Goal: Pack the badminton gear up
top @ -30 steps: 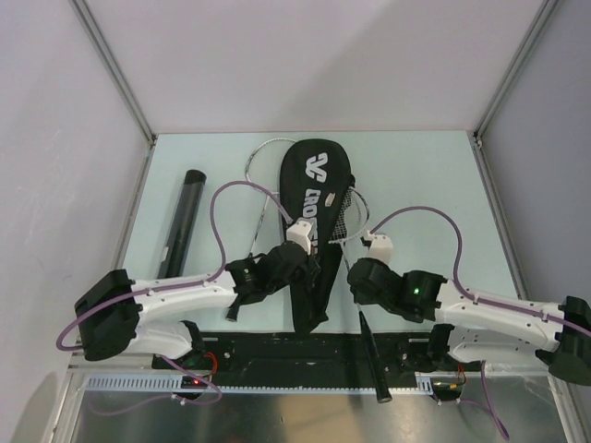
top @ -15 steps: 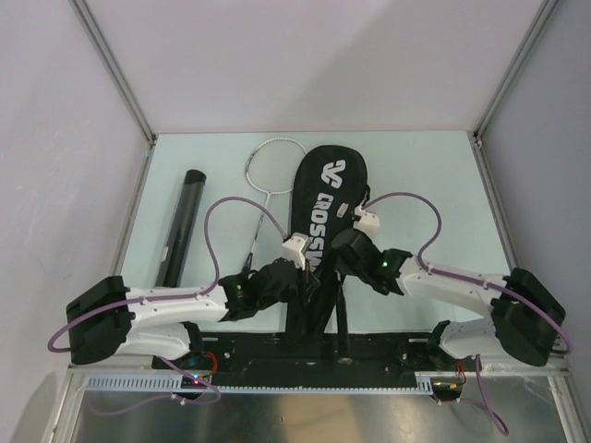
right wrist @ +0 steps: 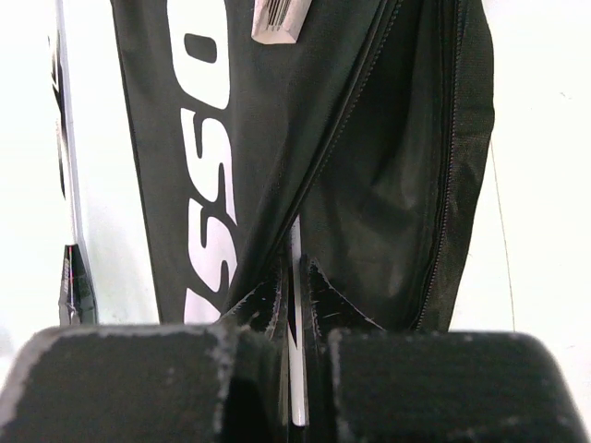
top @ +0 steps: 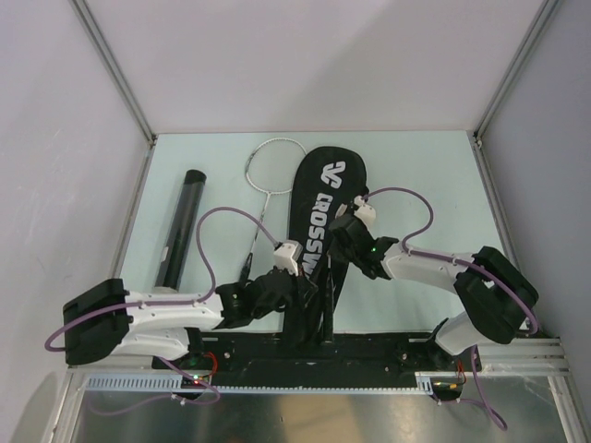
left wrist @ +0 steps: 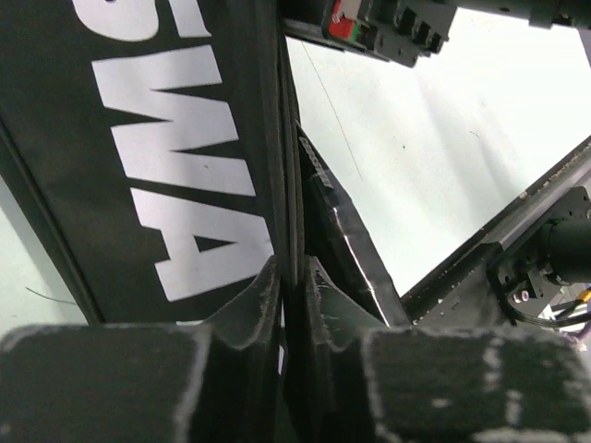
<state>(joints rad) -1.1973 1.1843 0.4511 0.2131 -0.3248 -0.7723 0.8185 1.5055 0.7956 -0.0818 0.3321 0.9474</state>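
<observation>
- Right hand (right wrist: 295, 269) was clamped on the thin shaft of a racket (right wrist: 295, 242) at the racket bag's (top: 319, 198) open side. Left hand (left wrist: 294, 269), nearly closed, pinched the bag's edge. It lay mid-surface (top: 434, 175), running 12 to 6.
- Floppy fabric, light stiff racket. I'd hold the shaft, not the strings.

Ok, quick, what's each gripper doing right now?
Left gripper: closed, pinching the edge of the racket bag.
Right gripper: closed on the shaft of a racket.
</observation>
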